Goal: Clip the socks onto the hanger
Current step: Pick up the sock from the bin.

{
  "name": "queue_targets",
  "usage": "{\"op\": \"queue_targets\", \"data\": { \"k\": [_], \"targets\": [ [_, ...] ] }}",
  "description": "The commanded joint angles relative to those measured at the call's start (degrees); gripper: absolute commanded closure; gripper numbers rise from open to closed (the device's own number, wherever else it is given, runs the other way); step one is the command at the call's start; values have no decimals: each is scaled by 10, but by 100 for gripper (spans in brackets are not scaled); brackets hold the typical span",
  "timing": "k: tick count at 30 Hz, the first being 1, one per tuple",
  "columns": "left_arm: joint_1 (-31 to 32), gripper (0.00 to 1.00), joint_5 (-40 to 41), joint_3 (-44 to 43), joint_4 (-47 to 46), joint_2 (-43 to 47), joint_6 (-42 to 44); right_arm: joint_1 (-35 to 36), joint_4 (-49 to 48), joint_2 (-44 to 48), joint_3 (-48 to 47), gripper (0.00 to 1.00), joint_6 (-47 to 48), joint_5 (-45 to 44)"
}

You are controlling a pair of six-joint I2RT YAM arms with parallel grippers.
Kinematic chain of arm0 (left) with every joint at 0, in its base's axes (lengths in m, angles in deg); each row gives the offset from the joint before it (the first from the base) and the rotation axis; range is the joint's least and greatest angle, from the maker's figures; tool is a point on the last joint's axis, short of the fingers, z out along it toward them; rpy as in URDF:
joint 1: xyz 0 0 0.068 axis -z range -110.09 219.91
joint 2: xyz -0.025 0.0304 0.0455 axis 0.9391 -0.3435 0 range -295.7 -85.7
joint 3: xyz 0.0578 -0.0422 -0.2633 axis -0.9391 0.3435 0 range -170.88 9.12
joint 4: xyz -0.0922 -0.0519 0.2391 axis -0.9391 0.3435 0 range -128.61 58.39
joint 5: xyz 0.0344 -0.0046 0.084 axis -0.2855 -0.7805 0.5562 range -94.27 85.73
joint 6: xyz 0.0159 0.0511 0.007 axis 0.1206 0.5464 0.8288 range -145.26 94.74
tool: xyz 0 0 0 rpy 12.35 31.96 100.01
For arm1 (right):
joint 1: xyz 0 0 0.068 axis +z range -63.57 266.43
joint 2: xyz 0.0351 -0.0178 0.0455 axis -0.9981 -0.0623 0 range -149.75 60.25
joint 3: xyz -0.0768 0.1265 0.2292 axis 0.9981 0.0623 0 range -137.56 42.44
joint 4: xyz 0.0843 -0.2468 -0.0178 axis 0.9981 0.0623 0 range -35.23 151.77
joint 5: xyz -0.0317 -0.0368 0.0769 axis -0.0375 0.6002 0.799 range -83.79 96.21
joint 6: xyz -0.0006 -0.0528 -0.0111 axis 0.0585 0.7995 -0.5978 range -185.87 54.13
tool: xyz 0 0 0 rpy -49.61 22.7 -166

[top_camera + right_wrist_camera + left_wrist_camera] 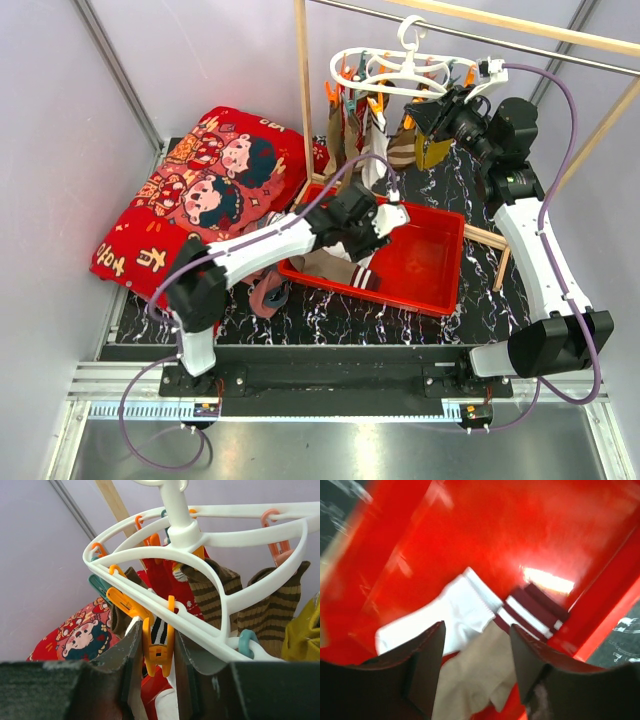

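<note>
The white hanger (pixel 400 65) hangs from the rail at the back, with several socks (pixel 350 135) clipped under it. In the right wrist view my right gripper (pixel 157 630) is shut on an orange clip peg (pixel 159 652) of the hanger (pixel 210 540), and a black-and-white striped cuff shows between the peg's arms. Brown striped socks (pixel 215 595) hang beyond it. My left gripper (pixel 476 630) is open low over the red tray (pixel 520 525). A taupe sock (pixel 475 675) lies between its fingers, next to a white sock (pixel 445 615) and a striped cuff (pixel 530 612).
The red tray (pixel 430 270) sits mid-table under the hanger. A red cartoon-print cushion (pixel 190 190) fills the left side. Thin wooden poles (pixel 303 100) frame the hanger. A mauve cloth bundle (pixel 268 295) lies beside the tray's near-left corner.
</note>
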Motion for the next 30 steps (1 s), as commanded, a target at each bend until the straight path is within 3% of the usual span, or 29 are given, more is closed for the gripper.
{"op": "queue_targets", "data": {
  "k": [1,12,19,30],
  "targets": [
    [12,46,12,-77,62,-51,-9,8,14,14,3,100,-1,7],
    [34,60,37,-159,100,-174,-121,8,15,16,5,100,6,0],
    [41,62,85,-167,103,-201,-188,8,14,12,5,100,8,0],
    [41,62,153,-181,108,-243,-189,8,32,16,7,100,15,-6]
  ]
}}
